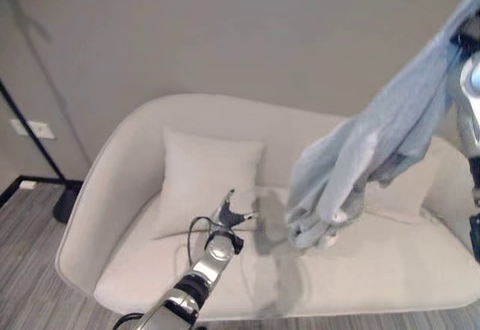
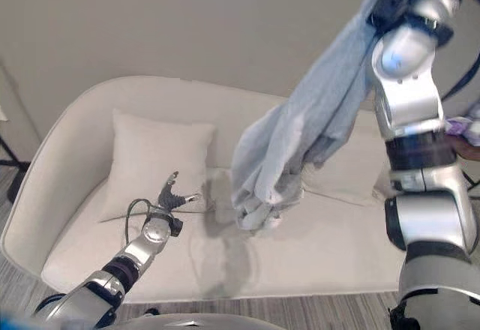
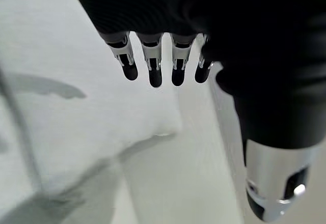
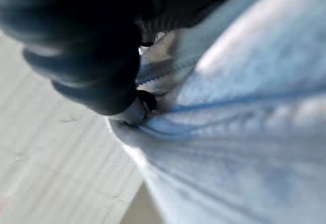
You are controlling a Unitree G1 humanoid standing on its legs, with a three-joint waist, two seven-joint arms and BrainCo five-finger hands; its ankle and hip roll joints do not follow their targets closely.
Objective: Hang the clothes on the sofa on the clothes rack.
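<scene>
A light blue garment [image 1: 352, 172] hangs in the air over the right half of the white sofa [image 1: 127, 150], its bunched lower end just above the seat. My right hand [image 2: 391, 4] is raised high at the upper right and holds the garment's top with its fingers nearly spread; in the right wrist view its dark cover [image 4: 86, 51] sits against the blue cloth [image 4: 244, 112], with a fingertip pressed into a fold. My left hand [image 1: 231, 214] hovers open over the seat beside a white pillow [image 1: 206, 176], its fingers [image 3: 153, 68] straight and holding nothing.
The black pole of the clothes rack [image 1: 30, 131] slants down at the far left to a dark base [image 1: 66, 201] on the grey floor. A second white pillow [image 1: 409, 189] lies behind the garment. A plain wall stands behind the sofa.
</scene>
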